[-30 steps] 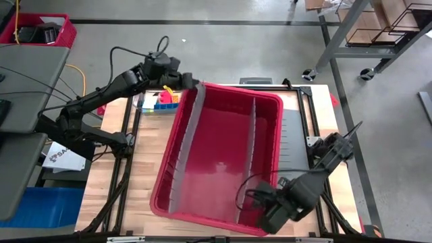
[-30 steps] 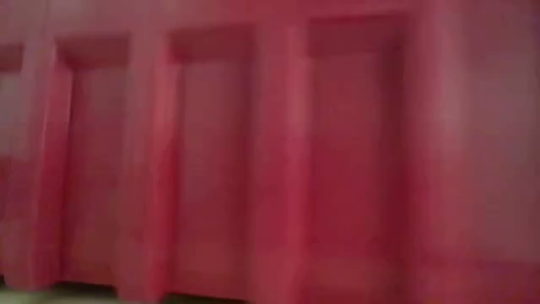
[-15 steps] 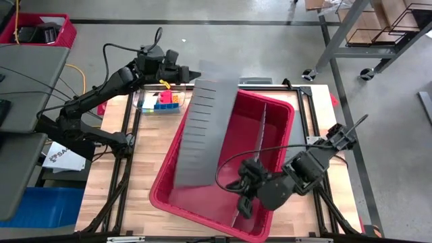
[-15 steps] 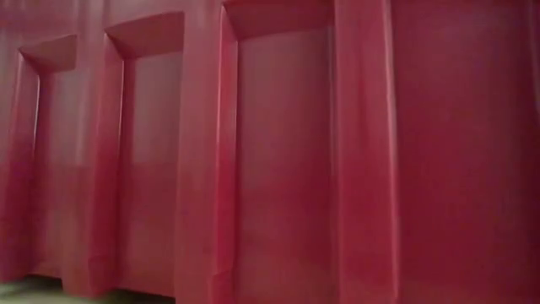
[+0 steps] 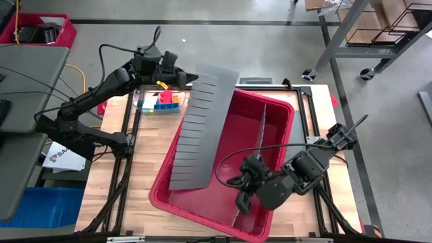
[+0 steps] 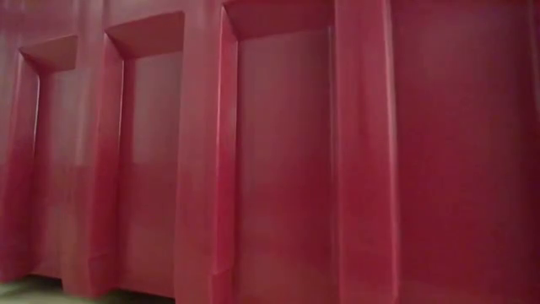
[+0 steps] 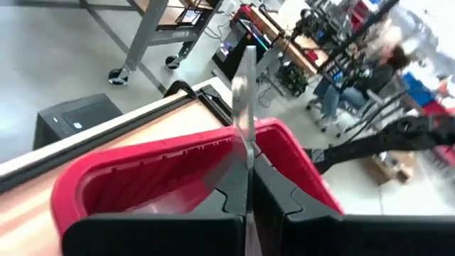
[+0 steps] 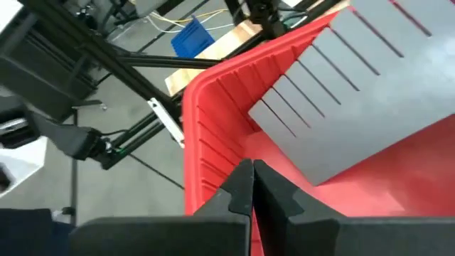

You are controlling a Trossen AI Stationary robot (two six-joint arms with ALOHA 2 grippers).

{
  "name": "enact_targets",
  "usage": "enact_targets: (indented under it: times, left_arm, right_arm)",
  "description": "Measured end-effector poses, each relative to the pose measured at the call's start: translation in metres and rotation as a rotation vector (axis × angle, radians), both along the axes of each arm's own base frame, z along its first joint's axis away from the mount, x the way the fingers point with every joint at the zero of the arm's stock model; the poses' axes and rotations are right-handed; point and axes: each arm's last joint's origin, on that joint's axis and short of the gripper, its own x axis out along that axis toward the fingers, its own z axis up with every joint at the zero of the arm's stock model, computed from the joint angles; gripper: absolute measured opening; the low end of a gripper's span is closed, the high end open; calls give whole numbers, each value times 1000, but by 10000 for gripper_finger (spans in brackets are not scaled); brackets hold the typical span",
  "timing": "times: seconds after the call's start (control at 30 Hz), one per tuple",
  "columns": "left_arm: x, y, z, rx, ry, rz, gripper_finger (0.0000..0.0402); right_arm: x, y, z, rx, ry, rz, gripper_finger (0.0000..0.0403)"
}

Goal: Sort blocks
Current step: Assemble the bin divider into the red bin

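Note:
The blocks (image 5: 164,100), small and of several colours, lie in a clear tray at the table's far left. A big red bin (image 5: 202,221) sits askew mid-table, and its wall (image 6: 278,152) fills the low view. My left gripper (image 5: 191,79) is shut on a grey slotted divider sheet (image 5: 202,128), which slants from over the bin's far rim down into its left part. A second divider (image 5: 258,135) stands on edge in the bin. My right gripper (image 5: 241,202) is shut beside that divider's near end; whether it touches it I cannot tell. My left gripper pinches the grey sheet's far end (image 7: 247,131) between its two fingers, one on each flat face. The fingers come from the table's far left, a little below level. The sheet's far end is lifted above the bin's rim, and its near end (image 8: 284,135) hangs down inside the bin.
Black frame rails (image 5: 128,169) run along the table's left side, with bare wood (image 5: 145,162) between them and the bin. A grey plate (image 5: 293,135) lies right of the bin. People sit in the room beyond (image 7: 355,78).
My left gripper has risen a little and rolled, so the grey sheet, which stood on edge in the bin's left part, now shows its broad face with its far end raised. My right gripper has gone up and from the bin's near right corner toward its middle. The bin has turned slightly.

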Motion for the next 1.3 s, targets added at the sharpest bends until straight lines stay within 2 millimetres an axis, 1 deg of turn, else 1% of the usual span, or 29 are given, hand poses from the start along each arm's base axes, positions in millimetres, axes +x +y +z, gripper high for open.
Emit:
enact_targets:
  times: [0.27,0.37,0.57,0.73,0.8,0.93,1.1,1.17,1.23,1.3]
  left_arm:
    - [-2,-2,-14,80,168,-126,31]
    - [1,-2,-23,64,221,-187,44]
    - [14,5,-48,-35,336,-245,75]
    - [32,14,-69,-102,382,-272,84]
    - [39,19,-77,-120,389,-271,85]
    - [58,26,-99,-172,429,-269,83]
    - [82,33,-119,-203,398,-252,76]
    - [89,33,-125,-222,393,-244,54]
    - [92,33,-126,-219,383,-241,19]
    - [91,32,-124,-207,378,-242,9]
  right_arm:
    - [3,2,3,61,-15,54,0]
    - [4,3,4,57,-29,68,0]
    - [4,4,5,65,-36,76,0]
    - [4,4,5,53,-36,84,0]
    - [4,4,5,53,-37,85,0]
    - [5,4,6,55,-48,83,0]
    - [6,5,7,60,-62,80,0]
    - [6,5,7,62,-66,80,0]
    - [6,5,8,67,-76,78,0]
    - [6,6,9,70,-82,82,0]
